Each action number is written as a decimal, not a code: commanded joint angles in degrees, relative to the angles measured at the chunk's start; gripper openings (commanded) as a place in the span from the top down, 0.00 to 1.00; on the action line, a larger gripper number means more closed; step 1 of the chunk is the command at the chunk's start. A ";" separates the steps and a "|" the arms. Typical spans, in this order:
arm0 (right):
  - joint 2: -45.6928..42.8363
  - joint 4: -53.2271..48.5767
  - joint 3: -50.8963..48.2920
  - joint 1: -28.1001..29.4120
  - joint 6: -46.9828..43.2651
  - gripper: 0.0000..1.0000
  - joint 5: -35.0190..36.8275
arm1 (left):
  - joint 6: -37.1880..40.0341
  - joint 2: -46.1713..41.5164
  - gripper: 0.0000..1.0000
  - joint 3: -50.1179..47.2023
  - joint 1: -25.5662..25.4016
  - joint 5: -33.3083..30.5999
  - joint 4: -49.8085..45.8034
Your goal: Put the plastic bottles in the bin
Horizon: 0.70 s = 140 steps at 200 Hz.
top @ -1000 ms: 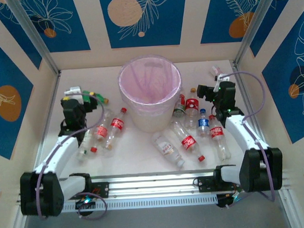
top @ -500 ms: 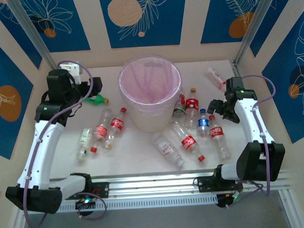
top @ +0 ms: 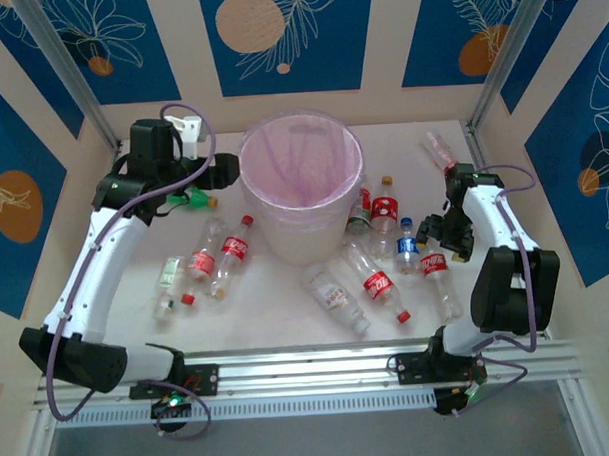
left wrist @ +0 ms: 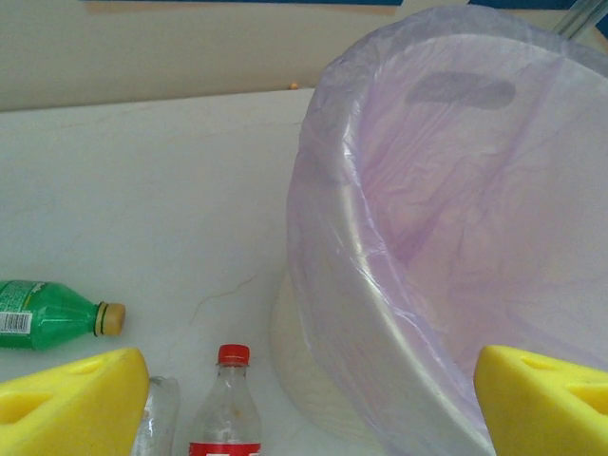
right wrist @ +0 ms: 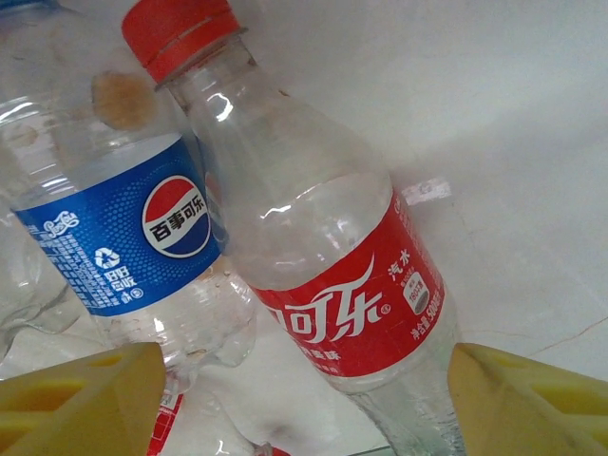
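1. Bottles (top: 233, 252) lay scattered left, right and in front of the bin (top: 303, 238).
2. We saw none inside it, so we judged the whole job was left to do.
3. Left gripper (top: 226, 172) hung open and empty at the bin's left rim.
4. Right gripper (top: 432, 239), right of the bin, straddled a red-label bottle (right wrist: 332, 285), jaws apart, not clamped; we judged that one next.

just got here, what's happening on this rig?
Two arms are clearing plastic bottles into the bin. The left tool hangs open and empty beside the bin's rim. The right tool sits over a red-label bottle, jaws open either side, no grip yet. The other bottles lie around the bin on the table; none visible inside.
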 commanded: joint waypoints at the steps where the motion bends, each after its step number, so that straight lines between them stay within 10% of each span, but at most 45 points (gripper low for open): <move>1: 2.28 -0.82 0.43 -0.63 0.12 0.24 -2.08 | 0.03 1.22 0.11 -0.16 -0.42 -0.12 -0.13; 140: 18.13 8.59 -1.84 -7.01 0.01 0.29 -7.11 | -0.45 1.61 0.07 -9.56 -0.21 4.65 9.75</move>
